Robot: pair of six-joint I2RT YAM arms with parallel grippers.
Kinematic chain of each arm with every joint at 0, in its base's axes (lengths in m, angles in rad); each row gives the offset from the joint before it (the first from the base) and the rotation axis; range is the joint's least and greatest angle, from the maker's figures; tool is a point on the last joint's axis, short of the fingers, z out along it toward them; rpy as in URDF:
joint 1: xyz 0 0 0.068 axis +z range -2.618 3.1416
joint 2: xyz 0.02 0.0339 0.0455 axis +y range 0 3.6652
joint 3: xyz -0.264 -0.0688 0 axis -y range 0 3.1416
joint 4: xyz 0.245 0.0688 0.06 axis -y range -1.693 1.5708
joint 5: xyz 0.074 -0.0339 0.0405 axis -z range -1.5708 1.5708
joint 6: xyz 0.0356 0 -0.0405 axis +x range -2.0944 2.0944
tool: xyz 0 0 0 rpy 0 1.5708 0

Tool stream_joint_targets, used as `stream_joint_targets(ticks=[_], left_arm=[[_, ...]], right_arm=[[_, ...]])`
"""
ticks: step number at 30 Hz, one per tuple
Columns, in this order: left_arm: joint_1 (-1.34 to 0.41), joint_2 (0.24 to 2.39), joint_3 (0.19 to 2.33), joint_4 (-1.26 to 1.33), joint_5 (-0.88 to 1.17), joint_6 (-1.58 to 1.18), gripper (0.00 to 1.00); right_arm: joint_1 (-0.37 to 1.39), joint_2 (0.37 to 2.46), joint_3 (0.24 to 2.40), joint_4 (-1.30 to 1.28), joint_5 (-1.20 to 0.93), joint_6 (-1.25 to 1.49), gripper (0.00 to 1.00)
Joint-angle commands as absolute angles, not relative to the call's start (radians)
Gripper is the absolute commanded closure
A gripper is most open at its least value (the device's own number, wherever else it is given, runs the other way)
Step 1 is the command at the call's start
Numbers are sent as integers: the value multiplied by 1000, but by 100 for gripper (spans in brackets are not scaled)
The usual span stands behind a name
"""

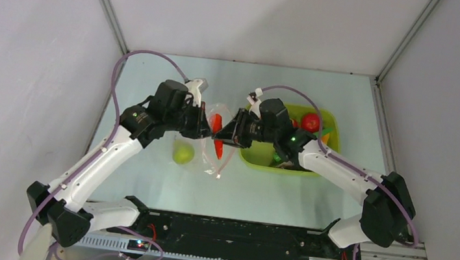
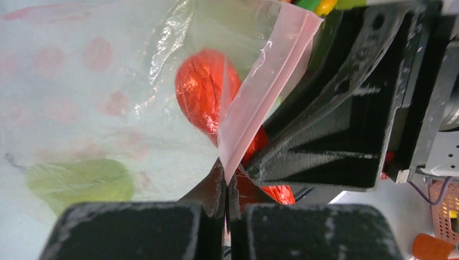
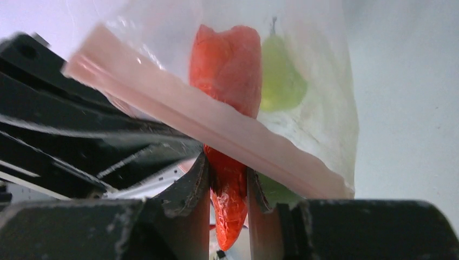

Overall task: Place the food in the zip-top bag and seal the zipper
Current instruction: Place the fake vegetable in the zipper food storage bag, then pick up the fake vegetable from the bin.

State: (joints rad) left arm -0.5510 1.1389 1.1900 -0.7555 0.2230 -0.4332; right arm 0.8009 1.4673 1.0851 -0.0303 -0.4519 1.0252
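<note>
Tabletop (image 1: pixel 323 88), pale green, fills the middle of the top view. Grey walls (image 1: pixel 27 48) close it in on the left, far and right sides, with metal posts (image 1: pixel 105 4) running up from the far corners. A black rail (image 1: pixel 235 232) runs along the lower edge, where the arm bases sit.

The left arm (image 1: pixel 103 161) and right arm (image 1: pixel 340 172) reach inward and meet just above the centre of the frame. Bare surface lies in a band above them up to the far wall, and in a wider band below them down to the rail.

A lime-green tub (image 1: pixel 335 137) sits right of centre, close to the right edge of the table. The right arm crosses over it, and a red tomato (image 1: pixel 311 121) shows inside.

The clear bag (image 1: pixel 224 159) hangs between the two grippers, just left of the tub. The left gripper (image 2: pixel 225 184) is closed, pinching the pink zipper (image 2: pixel 265 92) at the bag's mouth. The right gripper (image 3: pixel 228 184) is clamped on a long red piece (image 3: pixel 230 70) whose upper end shows through the plastic behind the strip.

A round green fruit (image 1: pixel 183 153) lies lower left of the bag's mouth. It shows through the plastic in both wrist views, but whether it is inside the bag I cannot tell.
</note>
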Motion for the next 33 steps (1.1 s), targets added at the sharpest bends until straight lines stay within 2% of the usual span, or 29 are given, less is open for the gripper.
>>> stream_joint_targets(ticks=[1,2,8,11,17,28,31,33], left_arm=[[-565,1133,1193,-724,290,-404,100],[-566,1132,1193,-723,297,-403,100],[-567,1112,1177,-698,336,-406,100],[-567,1114,1175,-691,370,-410,100],[-567,1111,1175,-690,376,-412,100],[-567,1091,1176,-695,351,-409,100],[-566,1085,1174,-691,347,-409,100],[-566,1083,1174,-691,344,-412,100]], right_arm=[[811,1477,1184,-85,-293,1013,85],[813,1476,1186,-99,-282,1004,80],[833,1477,1220,-187,-181,928,63],[846,1473,1228,-203,-157,896,49],[868,1466,1246,-222,-152,867,33],[867,1336,1234,-233,-229,691,24],[866,1212,1206,-259,-137,623,22],[857,1125,1175,-289,-38,575,16]])
